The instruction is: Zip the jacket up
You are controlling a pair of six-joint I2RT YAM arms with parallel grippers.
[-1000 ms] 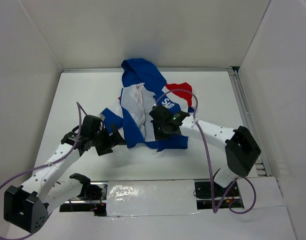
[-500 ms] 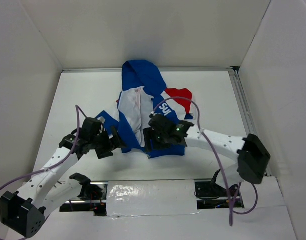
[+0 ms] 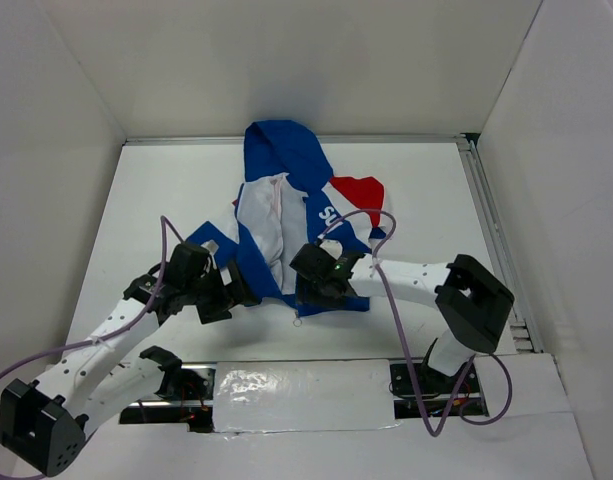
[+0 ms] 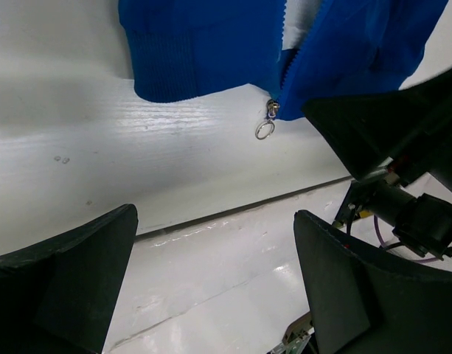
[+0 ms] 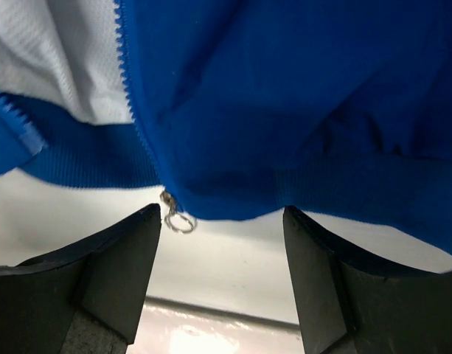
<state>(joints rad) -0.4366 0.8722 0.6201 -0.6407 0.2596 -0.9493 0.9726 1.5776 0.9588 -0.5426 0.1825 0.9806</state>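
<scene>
One jacket [image 3: 282, 155] is seen spread on the white counter [image 3: 166, 190], near its middle, with the hood toward the far wall. Its front lies unzipped, so that the white lining [image 3: 264, 225] is shown. One zipper pull [image 4: 266, 125] with a small metal ring is found at the bottom hem, at the lower end of the right blue front edge. The white lettering [image 3: 328, 213] on the chest is only partly seen; "SU" can be read. Two grippers are placed at the hem. The left gripper [image 4: 214, 273] is held with jaws spread wide, holding nothing. The right gripper [image 5: 222, 243] is held with jaws parted close by the pull, gripping nothing.
</scene>
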